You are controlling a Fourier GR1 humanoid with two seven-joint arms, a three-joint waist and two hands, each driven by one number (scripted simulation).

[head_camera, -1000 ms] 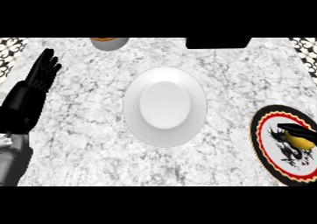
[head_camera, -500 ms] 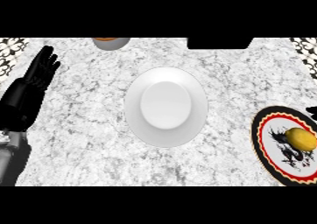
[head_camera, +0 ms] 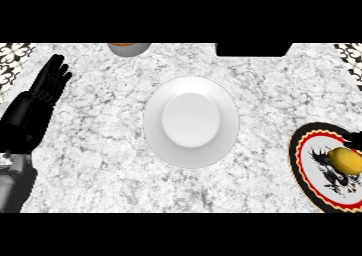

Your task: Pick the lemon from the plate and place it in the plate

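A yellow lemon [head_camera: 346,160] lies on a patterned plate [head_camera: 300,156] with a red and black rim at the right edge of the counter. A plain white plate [head_camera: 227,116] sits in the middle with nothing on it. Only a dark sliver of my right hand [head_camera: 359,139] shows at the right edge, just above the lemon and apart from it. My left hand [head_camera: 38,102] rests open at the left edge, fingers up, far from both plates.
A bowl [head_camera: 128,48] with something orange in it stands at the counter's far edge, left of centre. A dark object [head_camera: 254,49] sits at the far edge, right of centre. Patterned tiles border both upper corners.
My right hand, which covered the lemon a second ago, has drawn back to the right, leaving the lemon uncovered on the patterned plate. The left hand has stayed still.
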